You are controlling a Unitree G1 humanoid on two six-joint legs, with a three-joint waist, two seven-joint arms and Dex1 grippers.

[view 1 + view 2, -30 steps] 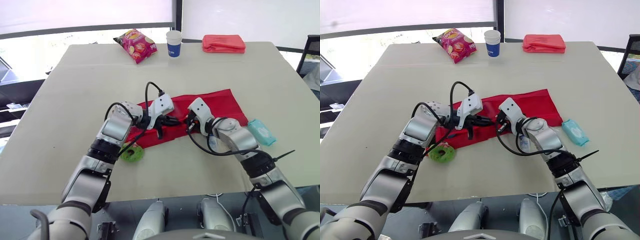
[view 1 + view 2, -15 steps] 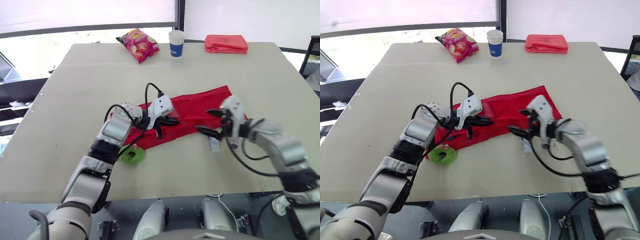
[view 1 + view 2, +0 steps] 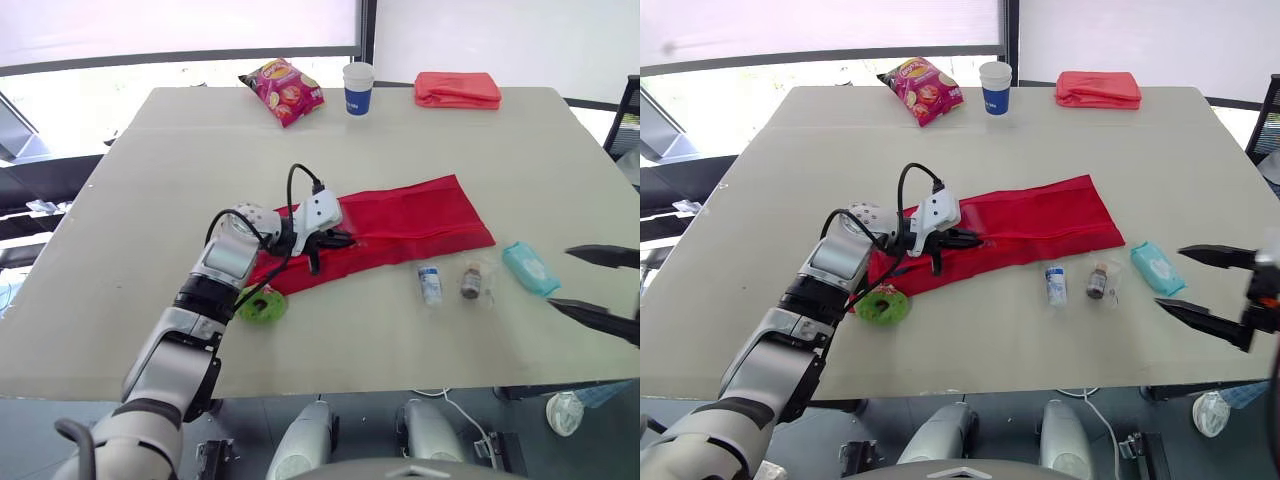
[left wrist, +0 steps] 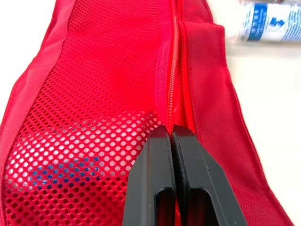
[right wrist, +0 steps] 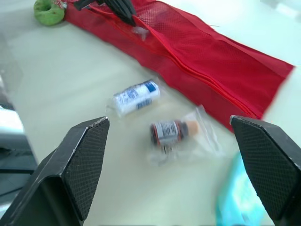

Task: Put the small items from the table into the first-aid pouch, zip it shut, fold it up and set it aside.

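Red mesh pouch pinched at its zip by the left gripper.
Right gripper spread wide beside teal wipes packet.

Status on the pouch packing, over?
Left gripper shut at zip of red mesh pouch; right gripper open, empty. Pouch flat, unfolded. White bottle, brown bagged vial, teal soft pack, green ring on table, unpacked.

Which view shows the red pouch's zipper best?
The left wrist view: the zipper runs through the picture close-up, with the left gripper shut on it. The right wrist view shows it as a thin line along the pouch; the eye views show it even smaller.
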